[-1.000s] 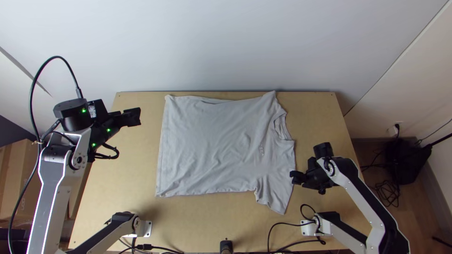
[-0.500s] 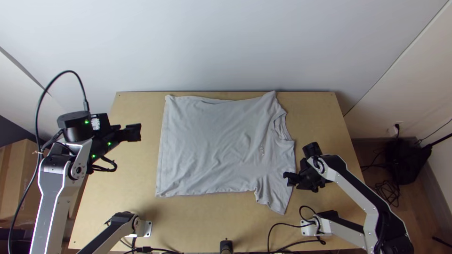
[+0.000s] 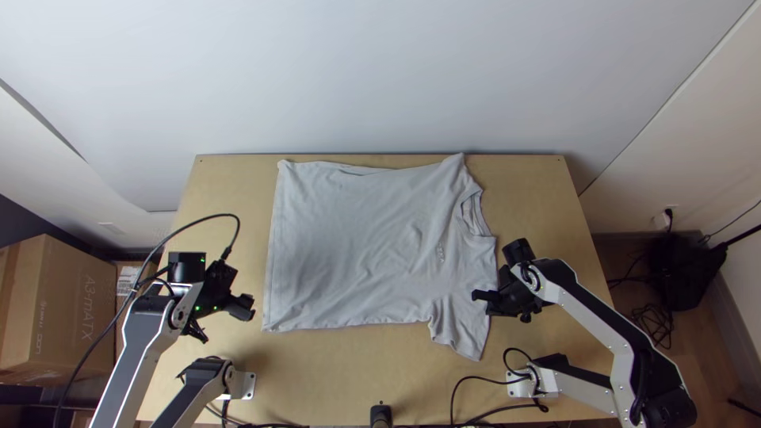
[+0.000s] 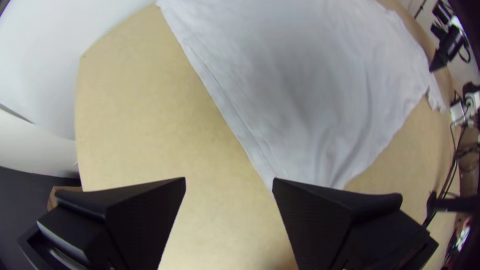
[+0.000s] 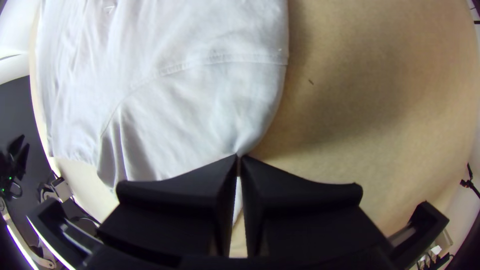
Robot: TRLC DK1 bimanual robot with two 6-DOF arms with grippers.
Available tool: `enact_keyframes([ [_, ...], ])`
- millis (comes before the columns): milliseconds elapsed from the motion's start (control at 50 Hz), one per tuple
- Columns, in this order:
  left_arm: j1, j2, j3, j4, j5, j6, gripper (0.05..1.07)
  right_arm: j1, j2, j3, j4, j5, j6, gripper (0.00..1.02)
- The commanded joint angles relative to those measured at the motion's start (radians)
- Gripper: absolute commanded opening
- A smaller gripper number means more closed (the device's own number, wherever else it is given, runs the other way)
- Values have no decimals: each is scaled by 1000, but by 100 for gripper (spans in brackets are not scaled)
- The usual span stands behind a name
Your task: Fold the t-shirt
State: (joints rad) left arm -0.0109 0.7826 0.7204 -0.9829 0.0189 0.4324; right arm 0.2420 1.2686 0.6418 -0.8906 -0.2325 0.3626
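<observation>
In the top view the pale grey t-shirt point(image 3: 357, 246) lies spread, hem to the left, collar to the right, one sleeve toward the near edge. My left gripper point(image 3: 242, 307) is just left of the shirt's near hem corner. The left wrist view shows the left gripper point(image 4: 229, 186) open with nothing held, and the shirt point(image 4: 300, 90) beyond it. At the sleeve's outer edge is my right gripper point(image 3: 481, 299). In the right wrist view, the right gripper point(image 5: 238, 159) is shut on the shirt point(image 5: 185, 110), whose cloth puckers at the tips and shows between the fingers.
The wooden table point(image 3: 333, 368) has bare strips around the shirt. Black cables point(image 3: 468, 384) lie along its near edge by the right arm's base. A cardboard box point(image 3: 67, 309) stands beyond the table's left side.
My left gripper has moved toward the near edge, from beside the upper hem to beside the near hem corner. My right gripper has shifted slightly left, onto the sleeve edge. The shirt lies almost unchanged.
</observation>
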Motion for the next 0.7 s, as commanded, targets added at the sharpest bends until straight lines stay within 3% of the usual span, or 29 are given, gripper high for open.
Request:
enact_keyframes([
  [0,5,10,-59,-30,9,89,88,2,-28,-5,7,-5,10,2],
  [380,-169,18,-72,-232,4,161,88,5,-83,-8,1,-5,27,2],
  [680,-305,84,-107,-180,7,98,88,-1,-101,1,-2,-5,32,2],
])
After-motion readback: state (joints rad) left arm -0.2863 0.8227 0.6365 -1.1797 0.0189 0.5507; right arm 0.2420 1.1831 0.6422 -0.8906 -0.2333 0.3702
